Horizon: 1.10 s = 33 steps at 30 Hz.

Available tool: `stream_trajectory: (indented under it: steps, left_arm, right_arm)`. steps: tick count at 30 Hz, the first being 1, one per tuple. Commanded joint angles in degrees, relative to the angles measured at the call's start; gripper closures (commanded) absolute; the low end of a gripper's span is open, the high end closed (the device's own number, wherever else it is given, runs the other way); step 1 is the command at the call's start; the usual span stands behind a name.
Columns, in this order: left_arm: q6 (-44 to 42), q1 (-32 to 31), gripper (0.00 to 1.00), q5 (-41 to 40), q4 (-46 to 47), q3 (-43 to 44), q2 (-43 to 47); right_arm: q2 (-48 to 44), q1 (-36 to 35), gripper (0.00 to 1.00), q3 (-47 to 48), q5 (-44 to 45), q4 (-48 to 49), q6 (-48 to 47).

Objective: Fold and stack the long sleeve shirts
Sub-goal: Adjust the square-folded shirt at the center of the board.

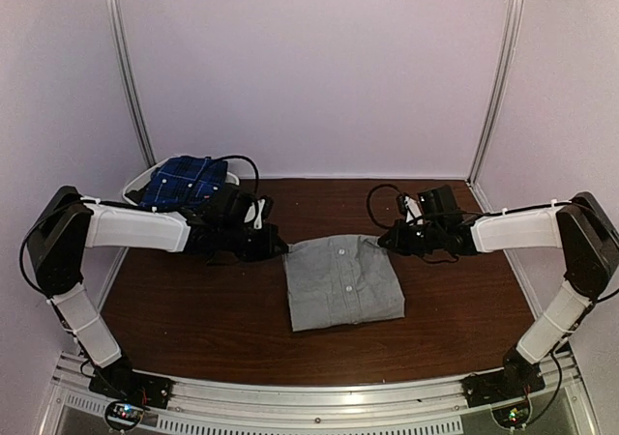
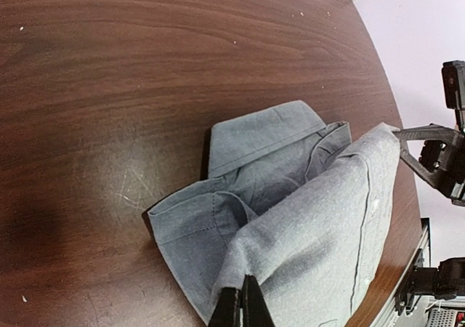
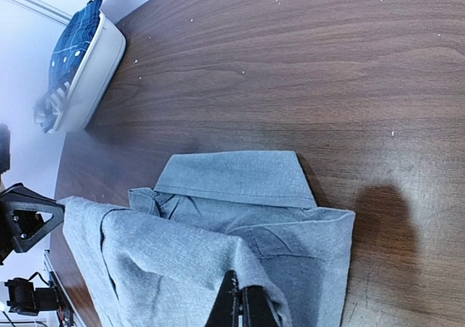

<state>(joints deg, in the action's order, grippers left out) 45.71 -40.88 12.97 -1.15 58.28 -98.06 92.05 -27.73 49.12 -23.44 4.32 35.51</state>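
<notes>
A grey long sleeve shirt (image 1: 343, 280) lies folded in the middle of the table, collar toward the back. My left gripper (image 1: 280, 246) is at its far left corner and my right gripper (image 1: 384, 240) at its far right corner. In the left wrist view the left gripper (image 2: 244, 280) is shut on a raised fold of the grey shirt (image 2: 312, 225). In the right wrist view the right gripper (image 3: 240, 287) is likewise shut on a lifted fold of the grey shirt (image 3: 240, 189). A dark blue plaid shirt (image 1: 184, 179) sits in the basket.
A white oval basket (image 1: 138, 181) stands at the back left corner of the dark wooden table (image 1: 193, 309); it also shows in the right wrist view as the basket (image 3: 94, 73). Pale walls close in the back and sides.
</notes>
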Motion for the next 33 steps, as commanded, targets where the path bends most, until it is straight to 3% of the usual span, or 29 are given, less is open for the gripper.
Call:
stream_trajectory:
  steps: [1,8,12,17,21,26,33]
  left_arm:
    - [-1.1,0.1,1.0,-0.4,4.8,1.9,0.6]
    - [0.8,3.2,1.0,1.9,5.1,4.5,-4.6]
    - [-0.1,7.2,1.0,6.5,5.3,9.5,-12.5]
    - [1.1,9.9,1.0,9.1,5.3,14.6,-21.3]
    - [-0.3,10.4,1.0,8.6,4.4,17.7,-22.3]
    - [-3.0,10.3,1.0,8.2,1.4,20.6,-21.8]
    - [-4.0,9.6,1.0,8.3,0.7,21.6,-21.4]
  right_arm:
    - [-1.5,0.1,1.0,1.4,2.8,-0.8,-1.9]
    - [3.1,1.5,1.0,5.9,3.9,-0.9,-2.3]
    - [9.6,3.3,1.0,10.4,3.7,0.5,-1.9]
    - [17.6,5.0,0.72,17.8,2.6,-1.8,-2.5]
    - [15.9,4.9,0.57,18.9,4.5,-3.8,-4.3]
    - [11.0,2.2,0.47,18.6,12.3,-10.0,-7.8]
    - [9.7,-4.2,0.47,20.8,19.8,-13.7,-9.4]
